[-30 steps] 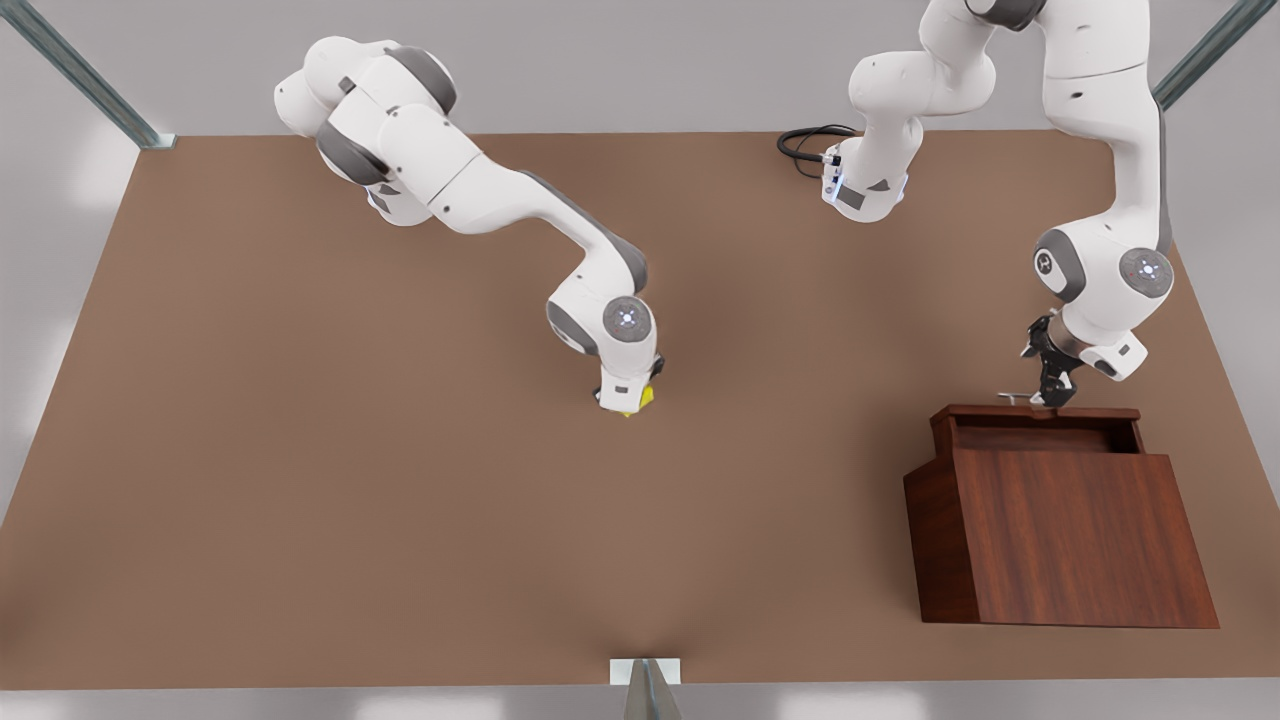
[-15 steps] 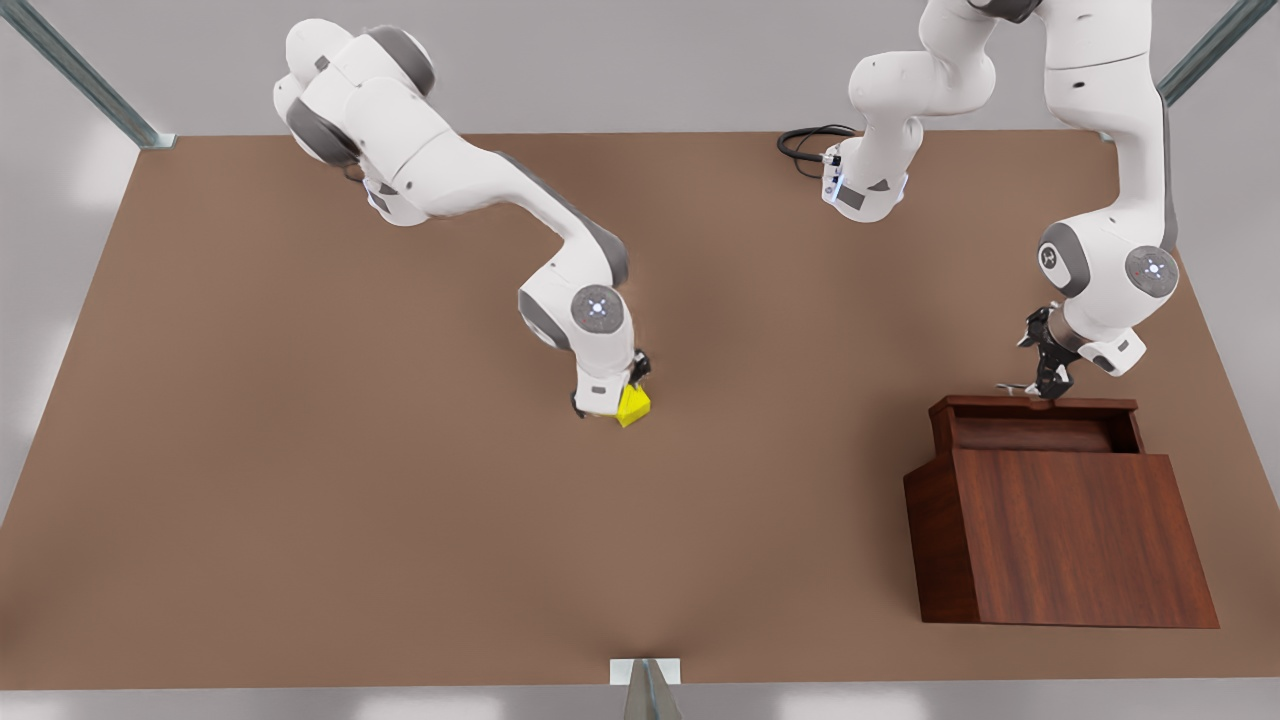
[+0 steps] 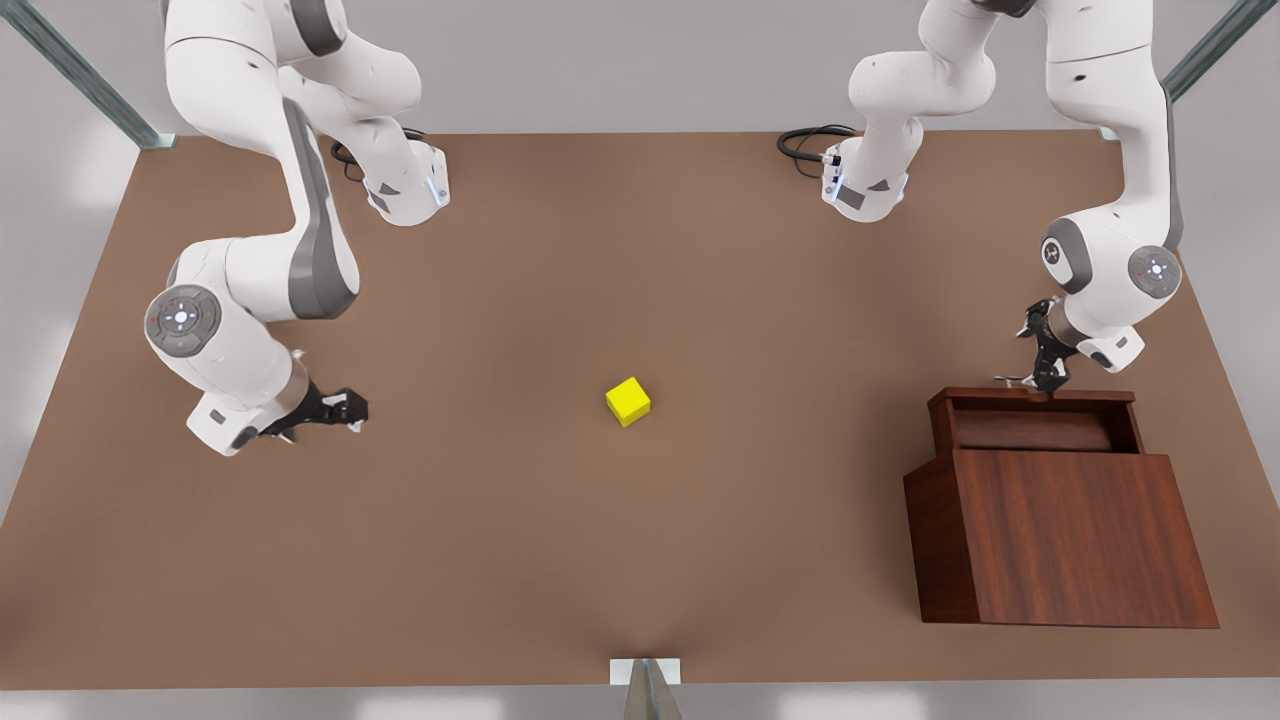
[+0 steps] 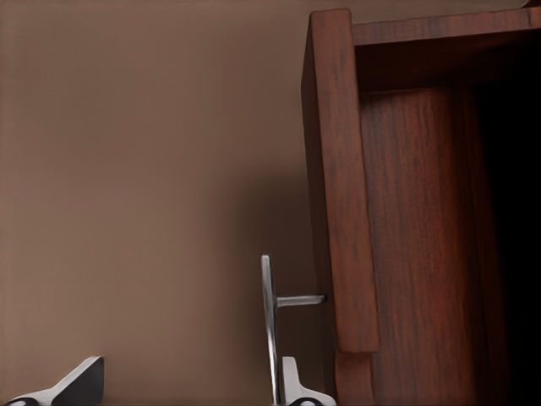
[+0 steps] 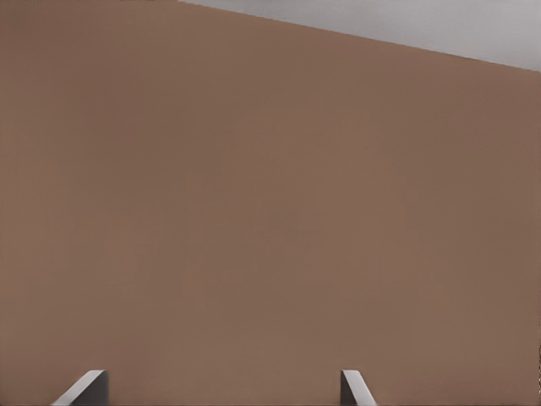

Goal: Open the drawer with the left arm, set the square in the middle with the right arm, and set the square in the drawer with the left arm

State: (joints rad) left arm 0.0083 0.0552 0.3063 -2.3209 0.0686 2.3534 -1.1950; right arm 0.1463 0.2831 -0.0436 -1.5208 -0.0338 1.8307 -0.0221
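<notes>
Brown matte tabletop (image 3: 640, 250), grey walls behind: my working surface.

Boxy cabinet of dark reddish-brown wood (image 3: 1075, 540), at the front view's right. Its shallow drawer (image 3: 1035, 420) stands pulled out, thin silver bar handle (image 4: 268, 326) on the face.

Left gripper (image 3: 1045, 372): black two-finger claw at the drawer's front edge; I read its fingers as spread, the bar handle standing between them near one finger (image 4: 296, 385).

Right gripper (image 3: 335, 408): black claw at the front view's left, held low over bare table, fingers apart and holding nothing. This arm is drawing away from the cube.

Small bright yellow cube (image 3: 628, 401): resting on the table's middle, free of both claws, roughly midway between them, well apart from the drawer.

My judgement: the left claw must let go of the handle and travel toward the front view's left to reach it.
</notes>
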